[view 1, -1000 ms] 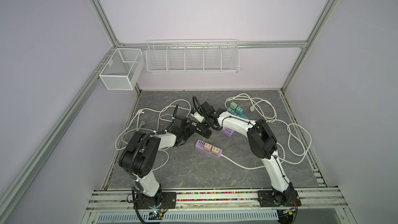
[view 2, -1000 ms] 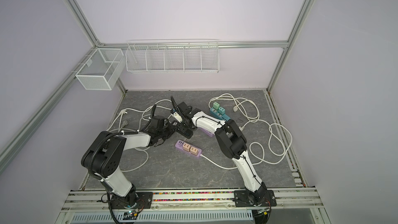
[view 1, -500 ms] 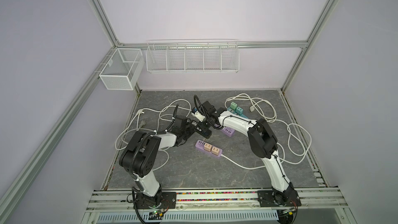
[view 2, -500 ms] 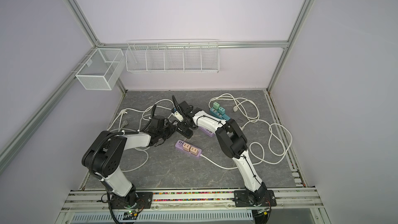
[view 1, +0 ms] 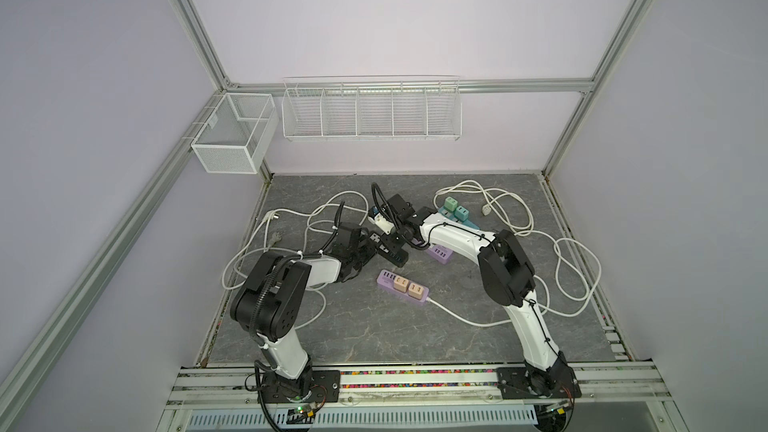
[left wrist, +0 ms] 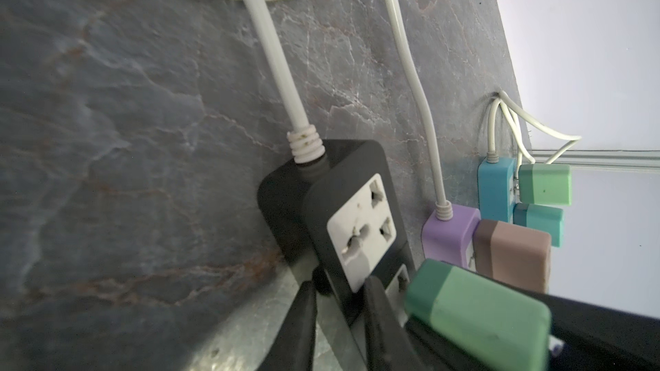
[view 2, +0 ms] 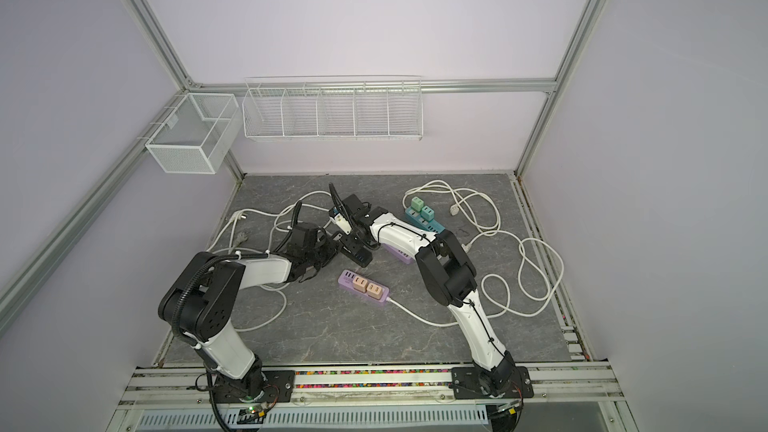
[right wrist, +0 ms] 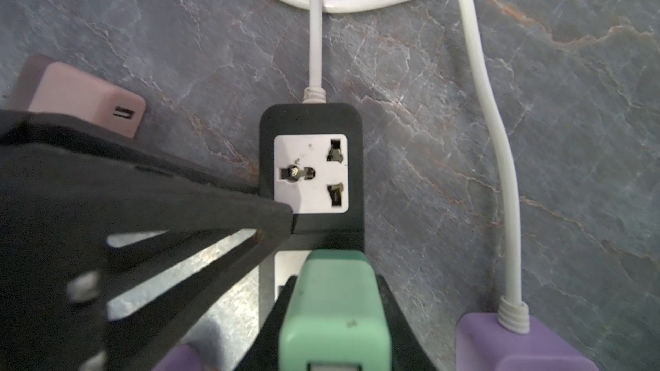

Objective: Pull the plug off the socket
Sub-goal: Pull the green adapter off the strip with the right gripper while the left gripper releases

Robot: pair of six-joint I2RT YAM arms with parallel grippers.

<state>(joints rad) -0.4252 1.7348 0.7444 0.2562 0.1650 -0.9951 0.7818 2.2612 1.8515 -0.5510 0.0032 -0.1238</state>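
Left fingers [left wrist: 303,319] clamp the black strip [left wrist: 343,162]; right fingers [right wrist: 396,322], lower centre, clamp the green plug [right wrist: 332,308], seemingly not yet out.

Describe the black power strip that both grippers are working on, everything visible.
The black plastic power strip lies flat on the grey marbled tabletop, a white cord with a ribbed collar leaving one end. Its end white socket face is empty. Over the next sits a mint-green plug, clamped by the right gripper's fingers; whether its pins are seated is hidden. The left gripper's fingers pinch the strip's sides.
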